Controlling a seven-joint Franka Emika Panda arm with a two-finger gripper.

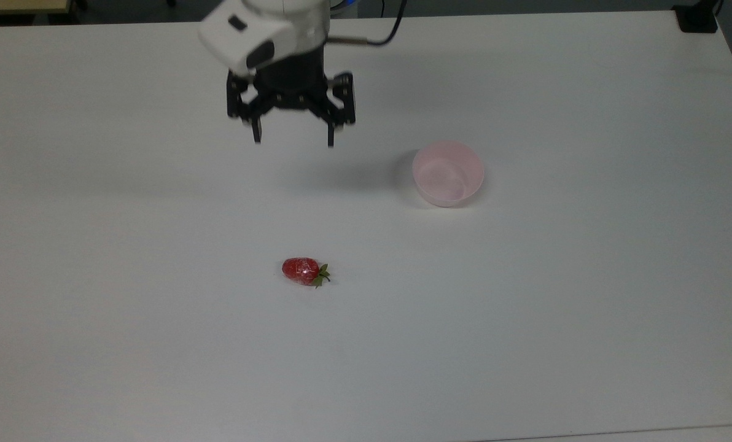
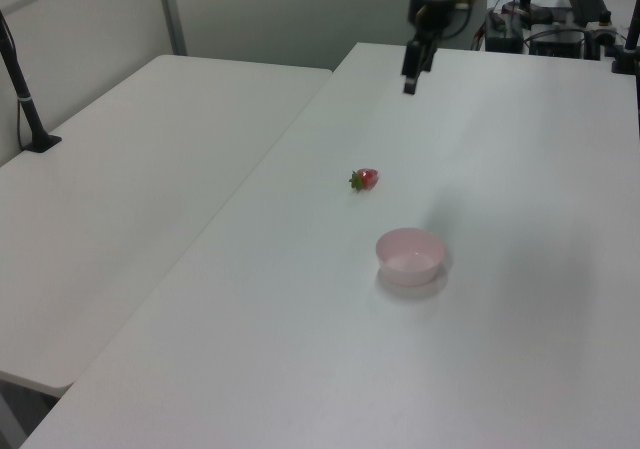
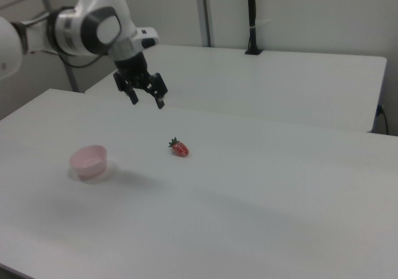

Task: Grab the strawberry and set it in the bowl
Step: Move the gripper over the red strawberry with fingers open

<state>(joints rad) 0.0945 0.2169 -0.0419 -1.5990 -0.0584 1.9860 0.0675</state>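
The strawberry [image 1: 304,271] lies on its side on the white table [image 1: 157,344], its green stem toward the top view's right; I also see the strawberry [image 2: 364,179] in the left view and the strawberry [image 3: 179,148] in the right view. The pale pink bowl [image 1: 448,173] stands upright with nothing in it, up and to the right of the fruit in the top view; the bowl [image 2: 409,256] and the bowl [image 3: 89,161] show from the sides too. My gripper [image 1: 293,139] hangs open in the air, well above the strawberry, fingers pointing down; gripper [image 2: 410,81], gripper [image 3: 147,100].
A second white table [image 2: 120,199] adjoins at the left view's left, with a black post [image 2: 22,89] clamped on it. Cables and equipment [image 2: 570,19] sit beyond the table's far end. A black clamp [image 1: 696,18] sits at the top view's upper right corner.
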